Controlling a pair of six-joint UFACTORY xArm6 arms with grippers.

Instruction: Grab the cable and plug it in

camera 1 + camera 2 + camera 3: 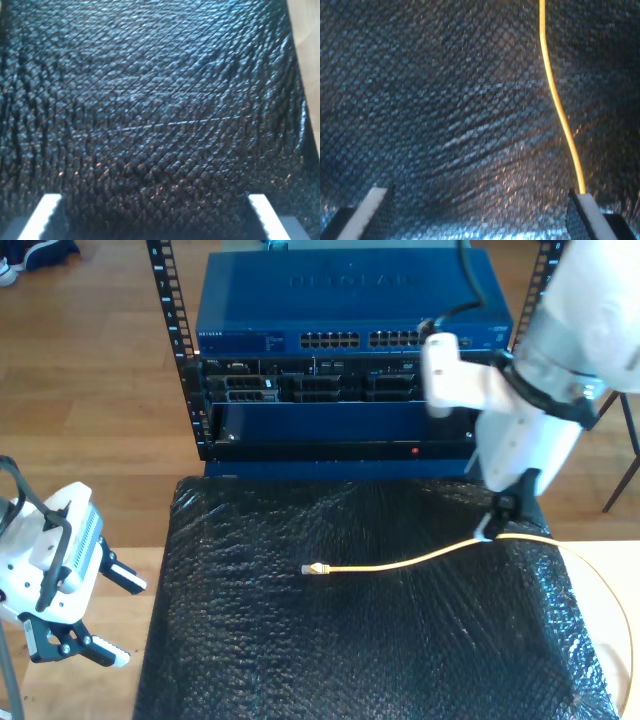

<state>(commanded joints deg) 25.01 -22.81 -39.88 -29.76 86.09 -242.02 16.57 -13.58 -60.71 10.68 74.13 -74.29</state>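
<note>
Fingers (42, 217) of my first gripper (155, 217) stand wide apart with nothing between them; beyond them lies the black bubble-textured mat (150, 110), with a strip of pale wood past its edge. In the exterior view my first gripper (130, 622) hangs at the lower left, just off the mat's (350, 660) edge, jaws spread and holding nothing.

My second gripper (479, 214) is likewise spread wide, not clamped on anything; the cable (555, 100) runs as a thin yellow line across the mat (445, 125) and ends at the tip of one finger (587, 215), beside it rather than between the two; whether it touches that finger I cannot tell.

In the exterior view my second gripper (495, 525) reaches down at the right side of the mat, its tip at the cable (420, 558). From there the cable runs toward the exterior view's left, flat on the mat, to its small clear plug (315, 568) near the mat's middle, free and well apart from any socket; its other part curves off toward the exterior view's lower right.

Beyond the mat stands a rack (190, 390) holding a blue network switch (350, 300) with a row of ports (330, 340) along its front, darker units beneath it; wooden floor (90, 390) lies around.
</note>
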